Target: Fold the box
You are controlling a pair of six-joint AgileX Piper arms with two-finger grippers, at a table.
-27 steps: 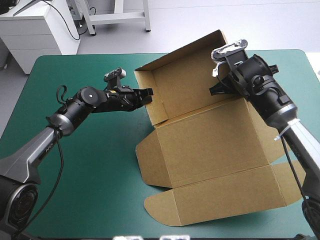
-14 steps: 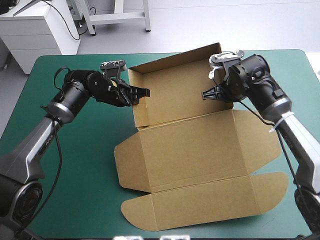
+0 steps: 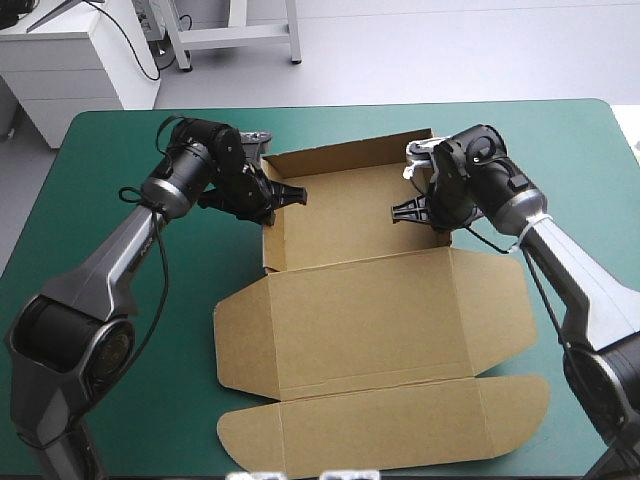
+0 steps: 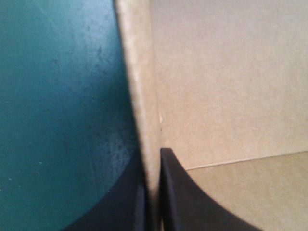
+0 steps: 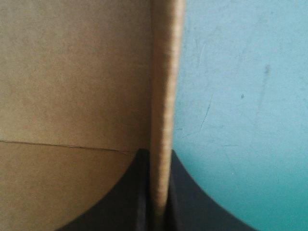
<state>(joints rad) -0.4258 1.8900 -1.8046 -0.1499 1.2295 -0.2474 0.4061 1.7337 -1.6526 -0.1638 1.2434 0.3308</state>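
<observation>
Now box (image 3: 380, 310) wall in L claw (image 4: 153, 192), another in R claw (image 5: 159, 192).

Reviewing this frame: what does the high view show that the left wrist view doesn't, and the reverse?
Only the high view shows the whole box: far walls raised, lid and flaps flat toward the near edge, and the right tool at the right side wall. Only the left wrist view shows the grip up close: black fingers pressed on either side of the wall's edge. Both show the left tool shut on the left side wall, teal-green cover outside it.
</observation>
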